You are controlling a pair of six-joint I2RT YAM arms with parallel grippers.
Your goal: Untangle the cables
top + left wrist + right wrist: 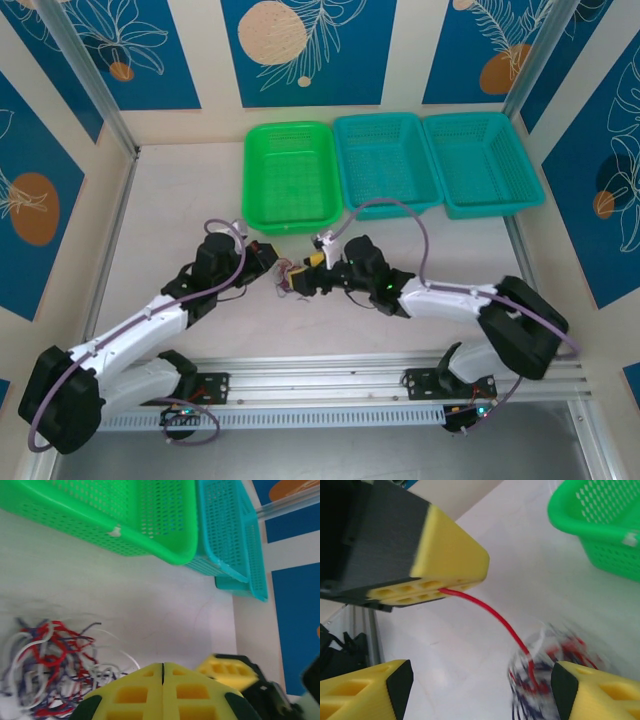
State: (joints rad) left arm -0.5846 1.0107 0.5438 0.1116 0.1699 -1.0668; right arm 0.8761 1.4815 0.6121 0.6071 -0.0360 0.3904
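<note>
1. The left end effector [162, 682] has its yellow fingers pressed together. In the right wrist view, a red cable [490, 612] comes out from under their tip, pinched there.
2. From that pinch the red cable curves down into the clump of cables [291, 278]. The clump is a tangle of red, white and dark strands hanging in the air between the two end effectors.
3. The right end effector [480, 685] is spread wide, with one finger on either side of the clump. The clump is blurred there, so I cannot tell whether a finger touches it.
4. The near rim of the green basket [290, 175] lies just beyond the clump. A teal basket [385, 160] sits against its right side, and a second teal basket [485, 160] sits next to that one.
5. Bare counter opens out to the left of the left arm and to the right of the right arm, up to the side frames.
6. An aluminium rail [330, 380] runs along the near edge, well apart from the clump.
</note>
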